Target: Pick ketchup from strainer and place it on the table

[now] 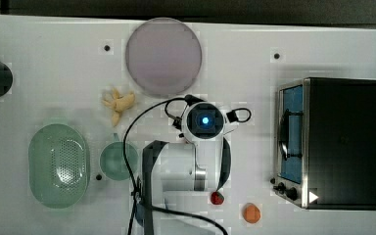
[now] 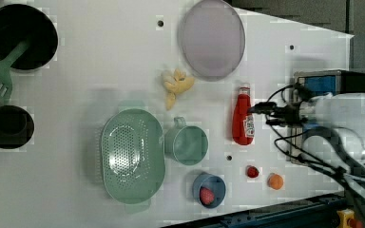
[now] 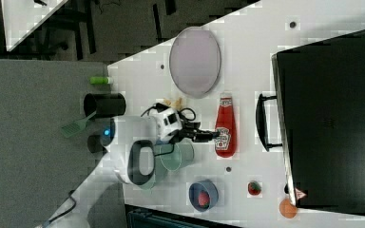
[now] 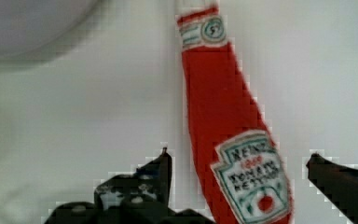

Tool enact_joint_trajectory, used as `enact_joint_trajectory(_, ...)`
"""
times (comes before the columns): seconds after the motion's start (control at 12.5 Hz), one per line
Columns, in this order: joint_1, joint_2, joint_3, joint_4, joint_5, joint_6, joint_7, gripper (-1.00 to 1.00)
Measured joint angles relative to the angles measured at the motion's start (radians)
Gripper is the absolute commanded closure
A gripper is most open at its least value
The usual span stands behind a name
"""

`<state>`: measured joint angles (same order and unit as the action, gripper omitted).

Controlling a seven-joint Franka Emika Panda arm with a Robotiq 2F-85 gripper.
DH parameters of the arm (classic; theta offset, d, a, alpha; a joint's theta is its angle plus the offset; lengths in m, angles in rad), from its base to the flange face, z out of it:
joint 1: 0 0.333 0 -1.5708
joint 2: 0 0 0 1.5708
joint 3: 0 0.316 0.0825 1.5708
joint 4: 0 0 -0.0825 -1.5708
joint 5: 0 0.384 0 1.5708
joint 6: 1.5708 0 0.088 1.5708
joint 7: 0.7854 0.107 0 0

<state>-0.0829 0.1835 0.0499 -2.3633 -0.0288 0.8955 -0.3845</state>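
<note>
The red ketchup (image 2: 243,118) with its white-and-red label lies flat on the white table (image 2: 100,71), between the lilac plate and the oven; it shows too in the right view (image 3: 225,128) and the wrist view (image 4: 214,93). My gripper (image 4: 238,157) is open, with one dark finger on each side of the bottle's labelled end and a gap to it on both sides. From the side, the gripper (image 2: 254,109) hangs just over the bottle. The pale green strainer (image 1: 58,166) stands empty at the top view's left, far from the arm (image 1: 204,121).
A lilac plate (image 1: 163,56) lies beyond the bottle and a black toaster oven (image 1: 338,142) stands at the top view's right. A teal mug (image 1: 119,160), a banana toy (image 1: 119,104), a strawberry (image 1: 217,198), an orange (image 1: 251,213) and a blue bowl (image 2: 209,190) lie around.
</note>
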Motion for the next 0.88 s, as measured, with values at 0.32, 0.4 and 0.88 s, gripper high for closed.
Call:
enact_joint_trajectory(0.32,-0.006,-0.139,0.019,0.244,-0.002,-0.356,0.124,-1.00)
enact_joint_trajectory(0.4,-0.003,-0.162,0.022,0.338,-0.003,-0.472,0.171,-1.00)
enact_joint_trajectory(0.88,0.004,-0.210,0.048,0.708,-0.001,-0.789,0.337,-1.00)
